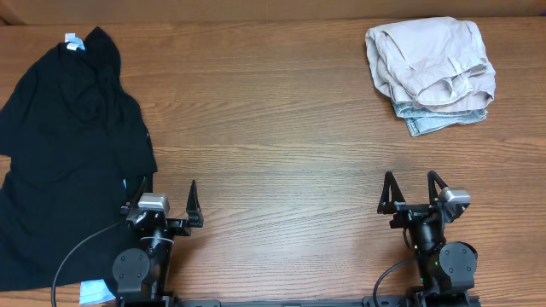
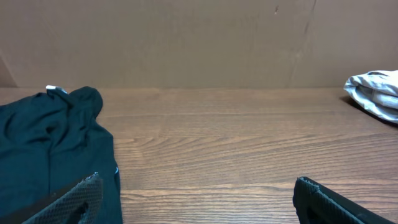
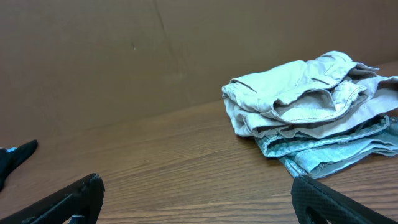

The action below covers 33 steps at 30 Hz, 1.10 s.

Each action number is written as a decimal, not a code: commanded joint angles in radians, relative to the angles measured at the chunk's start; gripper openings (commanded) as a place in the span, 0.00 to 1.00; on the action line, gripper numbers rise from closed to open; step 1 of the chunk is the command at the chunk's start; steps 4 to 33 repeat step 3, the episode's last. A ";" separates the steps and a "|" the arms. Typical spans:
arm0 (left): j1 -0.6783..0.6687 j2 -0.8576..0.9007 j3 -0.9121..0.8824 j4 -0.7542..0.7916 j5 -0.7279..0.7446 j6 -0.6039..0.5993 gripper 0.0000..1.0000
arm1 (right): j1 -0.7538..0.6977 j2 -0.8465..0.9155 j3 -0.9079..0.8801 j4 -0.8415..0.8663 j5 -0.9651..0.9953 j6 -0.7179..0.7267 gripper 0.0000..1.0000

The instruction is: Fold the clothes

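Far right of tabletop (image 1: pixel 273 128): cream shorts (image 1: pixel 431 60) bundled atop denim shorts (image 1: pixel 444 118), prob. a finished pile. Black top (image 1: pixel 68 145) lies spread at left, unfolded, likely next. Left tool (image 1: pixel 166 194) just beside it, right tool (image 1: pixel 411 181) well apart from the pile; both released, holding nothing.

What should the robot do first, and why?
Probably move the left arm, jaws open, onto the crumpled black cloth top: it lies unfolded right beside that arm, while the cream-beige cotton shorts sit bundled on the light-blue denim shorts.
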 commanded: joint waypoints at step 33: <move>-0.007 -0.013 -0.006 0.000 -0.011 0.002 1.00 | 0.005 -0.010 -0.011 0.006 -0.006 -0.003 1.00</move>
